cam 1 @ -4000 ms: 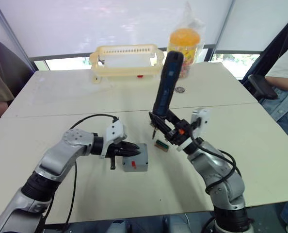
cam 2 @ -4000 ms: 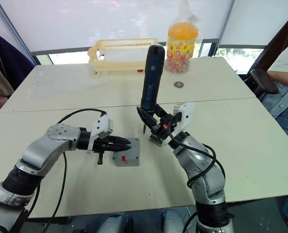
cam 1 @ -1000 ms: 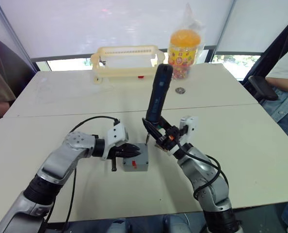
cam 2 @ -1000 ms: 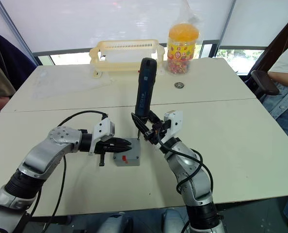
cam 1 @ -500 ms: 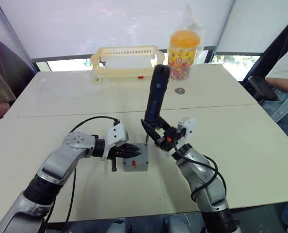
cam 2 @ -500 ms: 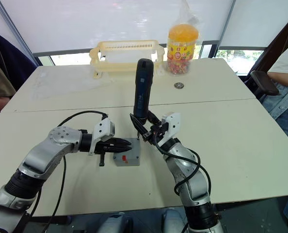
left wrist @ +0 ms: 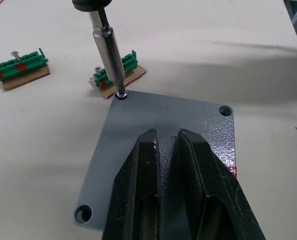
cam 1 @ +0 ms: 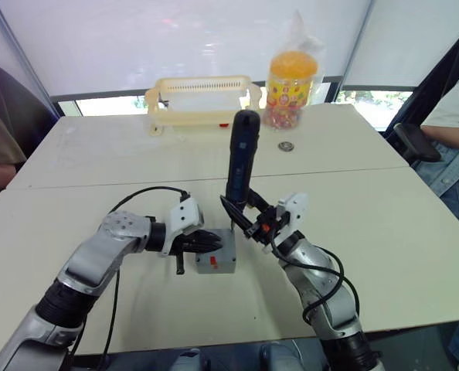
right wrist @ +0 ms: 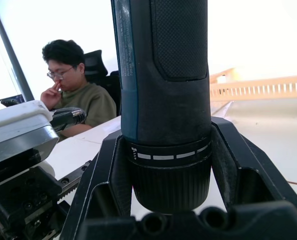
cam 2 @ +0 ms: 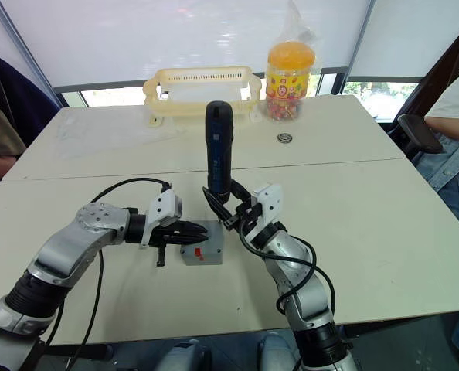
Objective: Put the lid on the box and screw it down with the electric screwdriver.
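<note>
The grey box [cam 1: 216, 263] sits on the table with the flat grey lid [left wrist: 188, 114] on top of it. My left gripper [cam 1: 211, 241] lies shut across the lid, its black fingers [left wrist: 143, 165] resting flat on the plate. The electric screwdriver [cam 1: 241, 154] stands nearly upright with my right gripper [cam 1: 242, 213] shut on its lower end. Its metal bit [left wrist: 108, 50] touches the screw hole at the lid's far corner [left wrist: 121, 95]. Other corner holes [left wrist: 225, 110] stand open.
Two green terminal blocks [left wrist: 19, 65] holding screws lie just past the box. At the back of the table stand a cream basket [cam 1: 198, 97], an orange jar [cam 1: 290, 77] and a small round metal piece [cam 1: 286, 146]. People sit at both sides [cam 1: 453, 116].
My right arm has carried the screwdriver to the left and stood it more upright, bringing the bit down onto the lid's corner. The left gripper has stayed on the lid.
</note>
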Robot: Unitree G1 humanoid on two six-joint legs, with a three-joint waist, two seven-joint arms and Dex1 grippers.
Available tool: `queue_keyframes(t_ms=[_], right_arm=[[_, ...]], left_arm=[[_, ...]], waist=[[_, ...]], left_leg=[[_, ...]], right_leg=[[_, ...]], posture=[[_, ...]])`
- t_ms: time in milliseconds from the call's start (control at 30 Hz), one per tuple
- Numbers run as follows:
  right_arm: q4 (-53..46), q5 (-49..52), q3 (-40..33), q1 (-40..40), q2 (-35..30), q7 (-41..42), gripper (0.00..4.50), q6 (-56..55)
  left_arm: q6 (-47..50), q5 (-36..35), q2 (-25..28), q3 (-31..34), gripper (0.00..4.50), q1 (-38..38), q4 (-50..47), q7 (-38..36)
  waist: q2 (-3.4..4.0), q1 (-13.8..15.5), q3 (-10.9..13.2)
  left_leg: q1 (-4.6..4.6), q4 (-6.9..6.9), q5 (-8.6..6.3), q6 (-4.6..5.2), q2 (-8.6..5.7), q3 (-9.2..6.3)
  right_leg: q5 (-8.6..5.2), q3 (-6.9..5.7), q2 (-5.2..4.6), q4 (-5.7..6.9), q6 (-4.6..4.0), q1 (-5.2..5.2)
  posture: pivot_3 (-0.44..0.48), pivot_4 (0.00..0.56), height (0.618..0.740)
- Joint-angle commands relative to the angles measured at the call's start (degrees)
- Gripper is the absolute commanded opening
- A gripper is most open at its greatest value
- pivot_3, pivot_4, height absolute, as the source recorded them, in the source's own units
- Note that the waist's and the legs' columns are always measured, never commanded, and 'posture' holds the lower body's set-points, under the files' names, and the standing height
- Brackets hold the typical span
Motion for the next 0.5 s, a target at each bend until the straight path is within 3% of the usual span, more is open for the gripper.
queue_keyframes(t_ms=[33, 500], right_arm=[[1.11, -1.04, 1.01, 0.87, -0.57, 1.02, 1.75, -0.95], [6.21, -3.13, 0.87, -0.57, -0.04, 1.03, 1.75, -5.58]], left_arm=[[0.70, 0.91, 0.87, -0.83, 0.64, 1.33, 0.00, -0.11], [0.46, 1.45, 0.95, -1.35, 0.64, 1.85, 0.04, -0.02]], waist=[[0.00, 0.00, -0.04], [-0.01, 0.00, -0.29]], left_leg=[[0.00, 0.00, 0.00, 0.00, 0.00, 0.00], [0.07, 0.00, 0.00, 0.00, 0.01, -0.01]], right_leg=[[0.00, 0.00, 0.00, 0.00, 0.00, 0.00], [0.00, -0.01, 0.00, 0.00, -0.01, 0.08]], posture=[[0.000, 0.150, 0.740], [0.000, 0.150, 0.740]])
